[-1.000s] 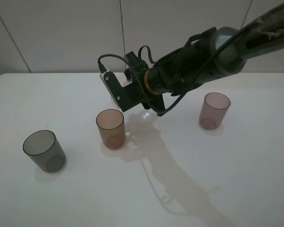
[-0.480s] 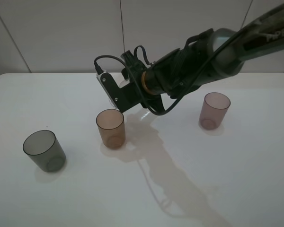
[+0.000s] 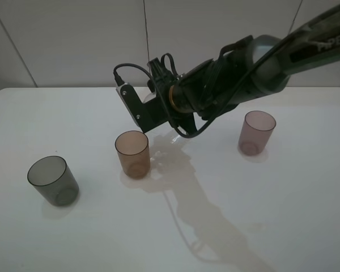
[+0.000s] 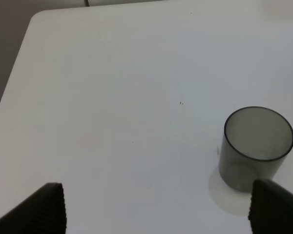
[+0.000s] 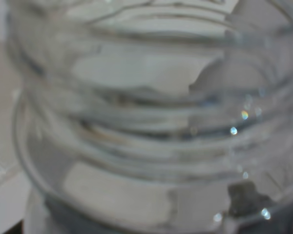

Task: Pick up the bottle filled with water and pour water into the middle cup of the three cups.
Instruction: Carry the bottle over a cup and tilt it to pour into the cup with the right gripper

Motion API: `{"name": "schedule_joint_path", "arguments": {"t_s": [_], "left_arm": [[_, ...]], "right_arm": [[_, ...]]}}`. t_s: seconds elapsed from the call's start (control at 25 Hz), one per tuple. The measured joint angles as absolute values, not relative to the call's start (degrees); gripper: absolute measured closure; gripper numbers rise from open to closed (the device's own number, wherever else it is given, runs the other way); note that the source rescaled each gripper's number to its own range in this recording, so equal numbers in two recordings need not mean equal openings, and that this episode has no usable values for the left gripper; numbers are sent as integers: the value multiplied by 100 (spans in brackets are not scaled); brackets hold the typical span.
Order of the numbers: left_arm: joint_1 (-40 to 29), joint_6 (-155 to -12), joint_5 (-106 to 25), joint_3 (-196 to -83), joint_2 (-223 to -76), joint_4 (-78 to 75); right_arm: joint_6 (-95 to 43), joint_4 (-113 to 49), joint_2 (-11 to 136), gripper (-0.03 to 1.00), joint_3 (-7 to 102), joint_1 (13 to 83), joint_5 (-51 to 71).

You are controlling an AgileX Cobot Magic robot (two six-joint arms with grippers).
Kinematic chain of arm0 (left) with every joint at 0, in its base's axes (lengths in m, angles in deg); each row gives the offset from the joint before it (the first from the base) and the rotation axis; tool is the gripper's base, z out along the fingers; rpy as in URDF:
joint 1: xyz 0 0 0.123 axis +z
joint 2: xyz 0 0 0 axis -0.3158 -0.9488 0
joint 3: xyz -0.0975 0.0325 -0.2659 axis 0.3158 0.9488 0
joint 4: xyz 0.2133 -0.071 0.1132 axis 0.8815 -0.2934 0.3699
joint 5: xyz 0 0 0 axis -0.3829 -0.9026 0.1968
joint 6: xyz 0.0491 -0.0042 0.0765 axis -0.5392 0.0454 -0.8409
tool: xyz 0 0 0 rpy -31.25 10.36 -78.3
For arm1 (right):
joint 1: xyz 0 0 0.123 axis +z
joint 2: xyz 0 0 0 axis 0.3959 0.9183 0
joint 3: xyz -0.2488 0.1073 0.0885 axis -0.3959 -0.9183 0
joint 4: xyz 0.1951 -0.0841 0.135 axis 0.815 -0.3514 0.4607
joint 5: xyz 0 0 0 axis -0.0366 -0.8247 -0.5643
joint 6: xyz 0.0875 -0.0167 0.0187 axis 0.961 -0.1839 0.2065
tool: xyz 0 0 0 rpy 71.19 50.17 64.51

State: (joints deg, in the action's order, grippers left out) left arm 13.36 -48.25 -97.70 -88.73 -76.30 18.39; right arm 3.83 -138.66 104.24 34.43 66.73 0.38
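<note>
The right arm [image 3: 238, 73] has lifted a touch in the past second, carrying its jaws toward 12 o'clock, away from the rim of the translucent amber-brown plastic tumbler [image 3: 132, 154]. The three tumblers have not shifted. The right jaws hang at 12 to 1 o'clock of that middle tumbler, off the white bench [image 3: 272, 215]. They are closed on the small clear bottle [image 5: 151, 122], whose wide threaded neck fills the right wrist view. From the high camera the black jaws hide it. The arm reaches in from 2 o'clock, wrist rolled. The smoky dark-grey tumbler [image 3: 52, 180] stands at 8 o'clock of the amber one, and the mauve-pink tumbler [image 3: 256, 132] at 3 o'clock. The left jaws stand wide apart, holding nothing, near the grey tumbler.
</note>
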Motion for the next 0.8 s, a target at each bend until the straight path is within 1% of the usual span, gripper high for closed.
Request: {"name": "schedule_joint_path", "arguments": {"t_s": [0.52, 0.8], "left_arm": [[1336, -4825, -9770, -8873, -7630, 1839], [1336, -4825, -9770, -8873, -7630, 1839]], "right_arm": [[384, -13866, 10424, 93, 3443, 6739, -7], [599, -13861, 10424, 93, 3443, 6843, -119]]}}
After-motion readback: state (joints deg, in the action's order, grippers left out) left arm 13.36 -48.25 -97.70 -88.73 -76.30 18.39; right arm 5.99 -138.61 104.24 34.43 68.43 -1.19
